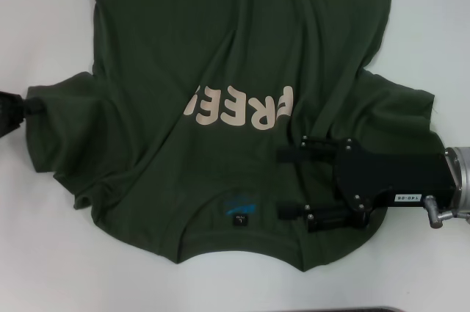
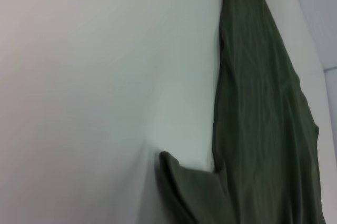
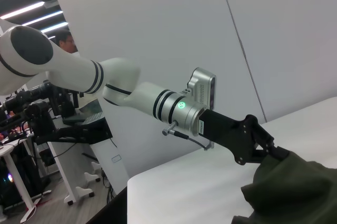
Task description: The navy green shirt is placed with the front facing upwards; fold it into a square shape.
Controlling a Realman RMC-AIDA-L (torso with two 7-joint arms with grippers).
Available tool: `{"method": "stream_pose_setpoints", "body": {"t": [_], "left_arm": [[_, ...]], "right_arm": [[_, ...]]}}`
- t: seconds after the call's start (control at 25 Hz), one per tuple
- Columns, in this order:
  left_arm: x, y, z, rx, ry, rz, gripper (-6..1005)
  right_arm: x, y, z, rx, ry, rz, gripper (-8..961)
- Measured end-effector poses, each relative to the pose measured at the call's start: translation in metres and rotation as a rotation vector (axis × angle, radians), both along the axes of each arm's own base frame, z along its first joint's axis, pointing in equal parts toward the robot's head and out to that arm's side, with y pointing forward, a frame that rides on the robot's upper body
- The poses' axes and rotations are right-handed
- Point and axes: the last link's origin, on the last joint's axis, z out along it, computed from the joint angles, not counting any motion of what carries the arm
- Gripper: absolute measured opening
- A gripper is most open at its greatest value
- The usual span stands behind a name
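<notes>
The navy green shirt [image 1: 220, 40] lies spread front up on the white table [image 1: 44, 253], collar toward me. Its cream letters [image 1: 242, 110] read upside down, and the small black neck label [image 1: 239, 219] sits just inside the collar. My right gripper [image 1: 281, 183] hovers over the shoulder to the right of the collar, open, with its two black fingers wide apart and cloth between them. At the far left, my left gripper [image 1: 26, 109] meets the sleeve's edge. The right wrist view shows the left gripper [image 3: 276, 153] shut on a raised bunch of shirt [image 3: 295, 187]. In the left wrist view the shirt [image 2: 263, 103] runs beside bare table.
White table [image 2: 105, 76] surrounds the shirt on the left, the right and in front. The table's front edge [image 1: 345, 309] runs just below the collar. Beyond the table, the right wrist view shows a white wall, desks with equipment [image 3: 47, 118] and a person [image 3: 66, 39].
</notes>
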Motion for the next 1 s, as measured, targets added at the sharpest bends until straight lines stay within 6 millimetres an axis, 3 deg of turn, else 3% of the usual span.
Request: {"method": "stream_pose_setpoints", "body": {"t": [0.52, 1.0], "left_arm": [[-0.009, 0.002, 0.026, 0.045, 0.046, 0.029, 19], [0.001, 0.021, 0.037, 0.063, 0.070, -0.010, 20]], "right_arm": [[-0.001, 0.001, 0.000, 0.000, 0.001, 0.005, 907], [-0.002, 0.002, 0.000, 0.001, 0.001, 0.007, 907]]}}
